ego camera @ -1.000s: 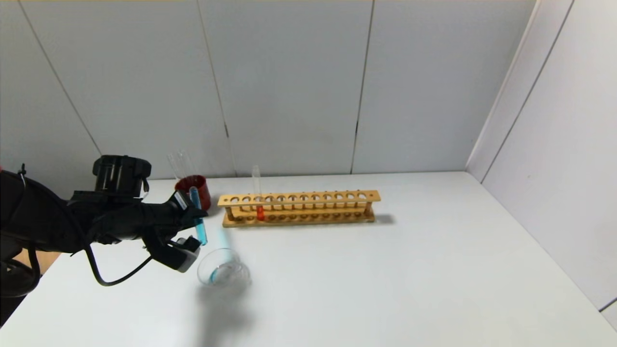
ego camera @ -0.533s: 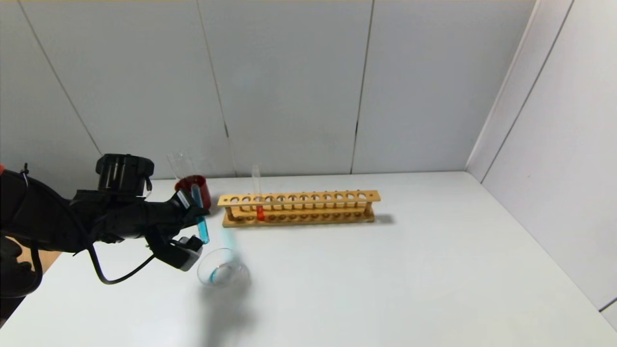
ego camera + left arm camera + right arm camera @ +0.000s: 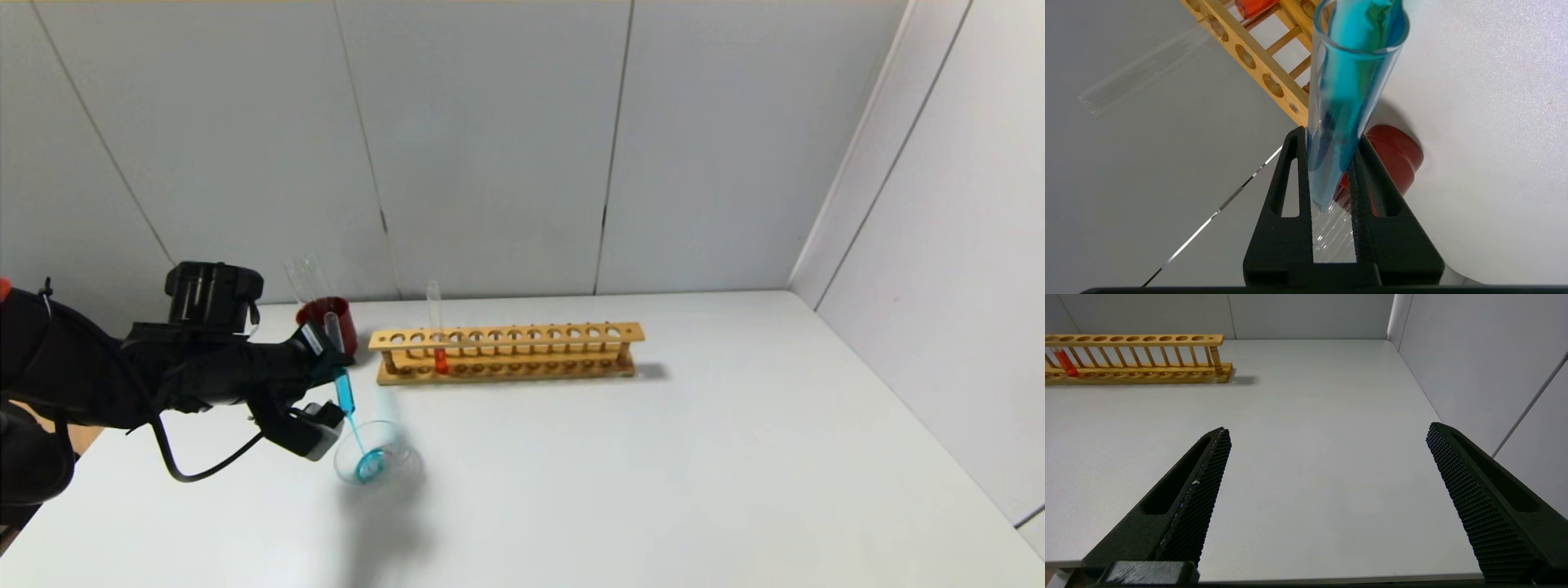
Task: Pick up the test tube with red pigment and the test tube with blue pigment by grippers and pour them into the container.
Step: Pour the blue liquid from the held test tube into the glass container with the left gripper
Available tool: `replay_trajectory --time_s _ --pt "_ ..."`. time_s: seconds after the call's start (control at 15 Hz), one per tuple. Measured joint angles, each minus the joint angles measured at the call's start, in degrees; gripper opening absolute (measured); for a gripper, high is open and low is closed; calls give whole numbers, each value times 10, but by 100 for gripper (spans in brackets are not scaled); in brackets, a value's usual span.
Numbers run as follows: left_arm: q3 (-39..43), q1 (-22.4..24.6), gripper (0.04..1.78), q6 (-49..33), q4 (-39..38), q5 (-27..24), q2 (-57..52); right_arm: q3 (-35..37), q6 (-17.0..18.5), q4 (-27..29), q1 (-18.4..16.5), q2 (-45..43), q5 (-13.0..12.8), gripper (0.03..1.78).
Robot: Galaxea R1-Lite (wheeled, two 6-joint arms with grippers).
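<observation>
Pale grey wall panels close in a white counter (image 3: 653, 457), and nearly everything sits toward its left end. The left pincer (image 3: 333, 367) is clenched on the test tube with blue pigment (image 3: 341, 384), tipped mouth-down so the teal liquid runs out in a thin stream. The container (image 3: 378, 464) stands just below and a little forward of the pincer, there to catch the pour, and a blue pool already lies in its bottom. From the wrist, the two black fingers (image 3: 1286, 192) squeeze the tube near its closed end, which keeps the mouth clear of them.

Beyond the pincer, toward the wall, stands a dark red cup (image 3: 328, 320) with clear tubes leaning in it. Off to the pincer's right runs the wooden rack (image 3: 506, 353), and the test tube with red pigment (image 3: 438, 343) is upright in one of its left-hand holes, presumably waiting its turn.

The right pincer (image 3: 1327, 445) hangs released, jaws wide apart, over bare counter well away from the rack.
</observation>
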Motion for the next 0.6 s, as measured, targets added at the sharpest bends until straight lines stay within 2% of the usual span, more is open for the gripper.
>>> replay_trajectory --time_s 0.6 --pt "0 -6 32 11 0 2 -1 0 0 0 0 0 0 175"
